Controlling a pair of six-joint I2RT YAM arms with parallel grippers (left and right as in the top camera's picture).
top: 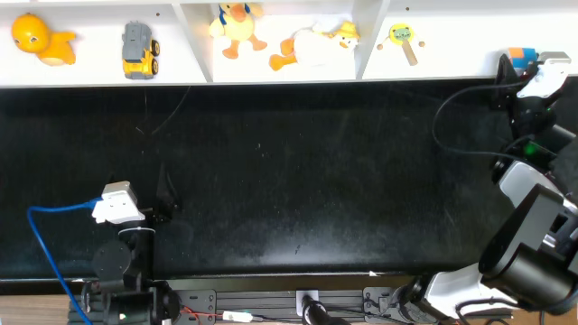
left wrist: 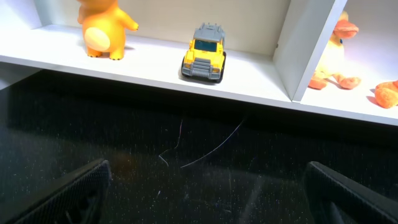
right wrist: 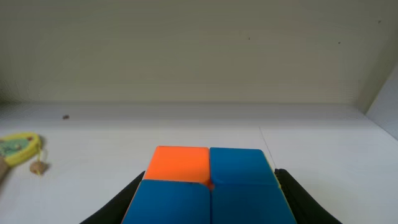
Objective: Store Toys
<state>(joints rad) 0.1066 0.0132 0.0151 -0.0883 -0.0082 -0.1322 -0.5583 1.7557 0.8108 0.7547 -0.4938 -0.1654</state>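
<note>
My right gripper (right wrist: 209,200) is shut on a puzzle cube (right wrist: 235,167) with blue and orange squares, held just above the white shelf floor (right wrist: 311,134) of the right compartment. From above, the cube (top: 520,57) shows at the shelf's far right end, in front of the right gripper (top: 531,76). A yellow-green paddle toy (right wrist: 17,149) lies on the same floor, off to one side. My left gripper (top: 163,200) is open with nothing between its fingers, well above the black table (top: 307,181) at the near left, facing the shelf.
The white shelf (top: 289,72) runs along the table's far edge. Its left compartment holds an orange duck (top: 41,38) and a yellow truck (top: 140,50); the middle one holds two plush ducks (top: 237,25). White dividers (left wrist: 305,43) separate them. A blue cable (top: 45,244) loops beside the left arm.
</note>
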